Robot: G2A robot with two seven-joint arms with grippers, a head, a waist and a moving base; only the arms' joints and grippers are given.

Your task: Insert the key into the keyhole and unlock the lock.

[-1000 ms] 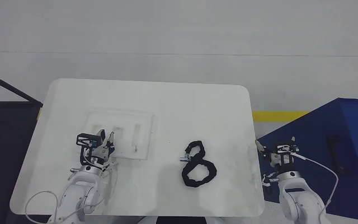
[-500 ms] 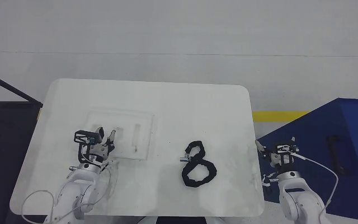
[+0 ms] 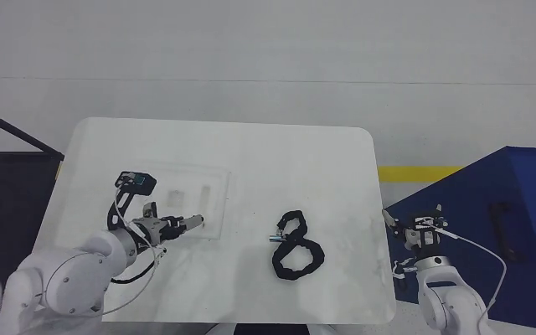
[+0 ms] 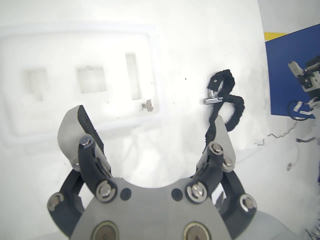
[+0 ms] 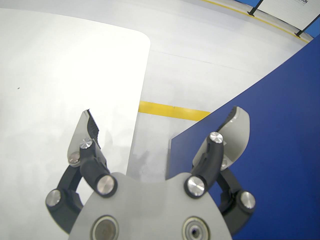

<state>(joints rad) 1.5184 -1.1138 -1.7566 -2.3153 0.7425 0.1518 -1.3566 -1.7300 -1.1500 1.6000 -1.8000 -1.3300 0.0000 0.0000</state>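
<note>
Worktop (image 3: 335, 167), white with rounded corners, is found carrying two items: a shallow white tray (image 3: 219, 177) on the left part and the lock (image 3: 293, 242) near the middle. The lock is recorded as a black sheathed cable lying in a figure-eight. Its silver cylinder (image 4: 212, 99) sits at the crossing and points towards the tray. The lock is well apart from both end effectors.

The key (image 4: 148, 105) is seen as a small pale metal piece lying flat on the tray. It is just beside the end of a narrow slot, at the tray corner nearest the lock. Two squarer recesses are noted further along the tray.

The left end effector (image 4: 150, 116) is positioned over the near edge of the tray and aimed towards the lock. Its fingers are spread wide with nothing between them. In the left wrist view the key lies ahead of the gap between the fingers, touched by neither.

The right end effector (image 5: 161, 111) is located at the right edge of the worktop, beside a blue panel (image 5: 275, 88). Its fingers are likewise spread and empty.
</note>
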